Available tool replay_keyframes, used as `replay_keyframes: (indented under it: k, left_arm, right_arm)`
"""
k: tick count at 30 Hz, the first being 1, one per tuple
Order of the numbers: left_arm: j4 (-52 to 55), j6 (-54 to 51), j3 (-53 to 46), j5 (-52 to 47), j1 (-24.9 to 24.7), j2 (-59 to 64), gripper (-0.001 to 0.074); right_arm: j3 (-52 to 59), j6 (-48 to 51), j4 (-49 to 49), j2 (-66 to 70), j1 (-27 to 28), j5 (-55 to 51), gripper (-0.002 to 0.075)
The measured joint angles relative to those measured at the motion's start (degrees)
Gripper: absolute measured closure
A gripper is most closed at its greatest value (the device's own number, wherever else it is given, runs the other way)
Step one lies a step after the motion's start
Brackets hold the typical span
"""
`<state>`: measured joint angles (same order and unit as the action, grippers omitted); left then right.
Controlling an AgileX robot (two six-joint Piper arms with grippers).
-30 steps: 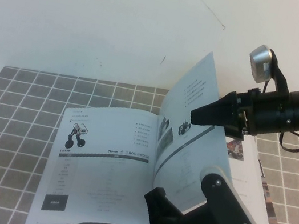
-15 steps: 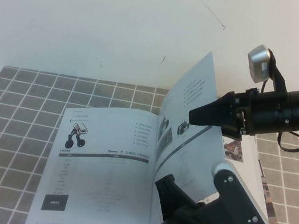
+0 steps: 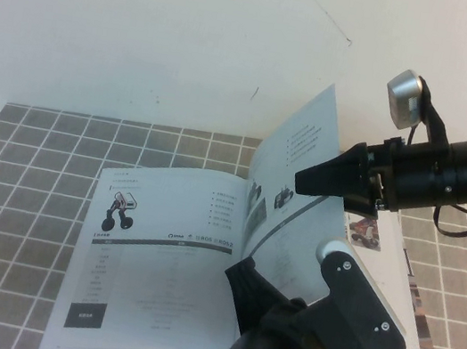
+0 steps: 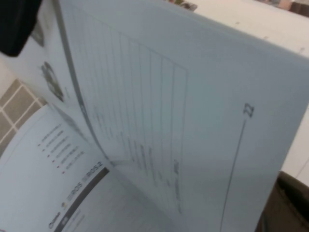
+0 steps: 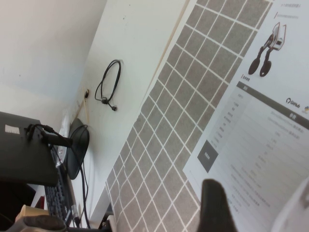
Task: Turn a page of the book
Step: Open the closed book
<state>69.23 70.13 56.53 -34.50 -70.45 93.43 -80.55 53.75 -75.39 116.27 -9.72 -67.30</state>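
Right gripper [image 3: 303,180] is part open at the raised page [image 3: 294,163] of the book [image 3: 156,251]; left gripper [image 3: 241,283] (grip unreadable) sits under it.

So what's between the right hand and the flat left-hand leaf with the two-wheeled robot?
In the high view, the lifted page stands between the right hand and that leaf. The left hand sits lower, near the spine.

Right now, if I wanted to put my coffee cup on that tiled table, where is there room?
Bare tiled table lies left of the book and in a strip behind it, along the wall. The right side is crowded: the right claw meets the lifted page, the left claw sits near the book's spine, and magazine sheets stick out beneath.
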Motion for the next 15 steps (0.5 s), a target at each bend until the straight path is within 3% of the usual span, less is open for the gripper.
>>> replay_keyframes:
  k: [15]
  left_arm:
    - [0.0, 0.0, 0.0, -2.4, 0.0, 0.0, 0.0739]
  right_arm:
    - [-1.3, 0.8, 0.0, -1.4, 0.0, -0.1, 0.032]
